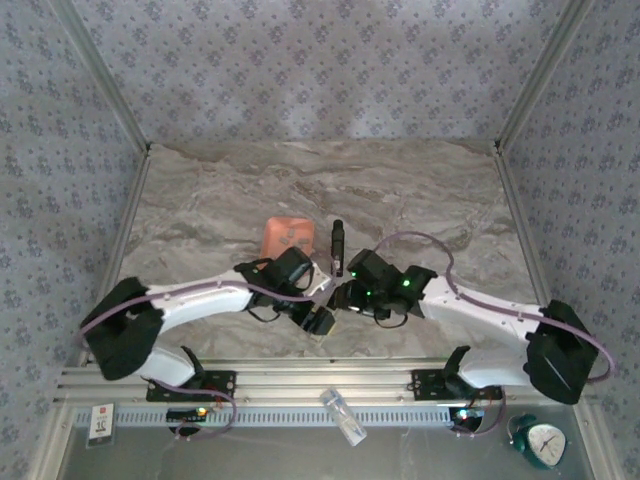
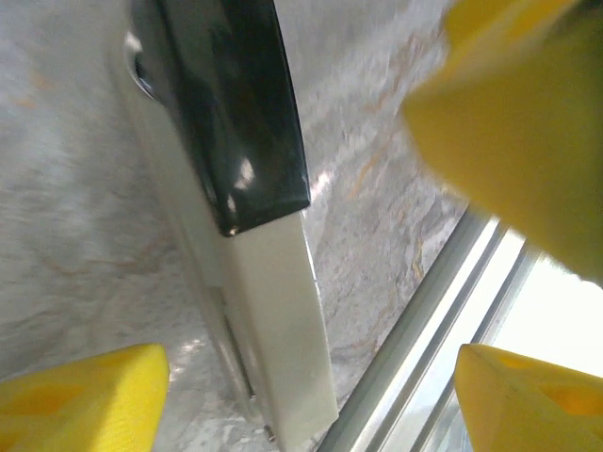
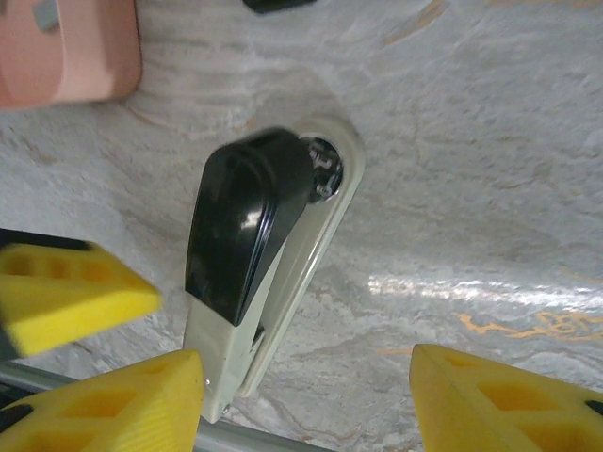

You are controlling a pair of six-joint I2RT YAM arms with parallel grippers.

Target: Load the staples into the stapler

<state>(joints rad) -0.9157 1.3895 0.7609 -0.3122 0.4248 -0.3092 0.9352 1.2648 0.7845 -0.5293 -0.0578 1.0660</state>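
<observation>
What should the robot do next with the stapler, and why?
Probably close the right fingers on the stapler to steady it. The fingers sit open above it. The stapler lies shut on the table, and its black lid has to lift before anything can be loaded.

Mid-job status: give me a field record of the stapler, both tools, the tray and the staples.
stapler: cream body, black top, lying on the table
left tool: open, fingers either side of stapler, not gripping
right tool: open, above the stapler, not gripping
tray: salmon-orange, beyond stapler, apart from it
staples: several small grey pieces seen in tray; none seen in either tool
</observation>
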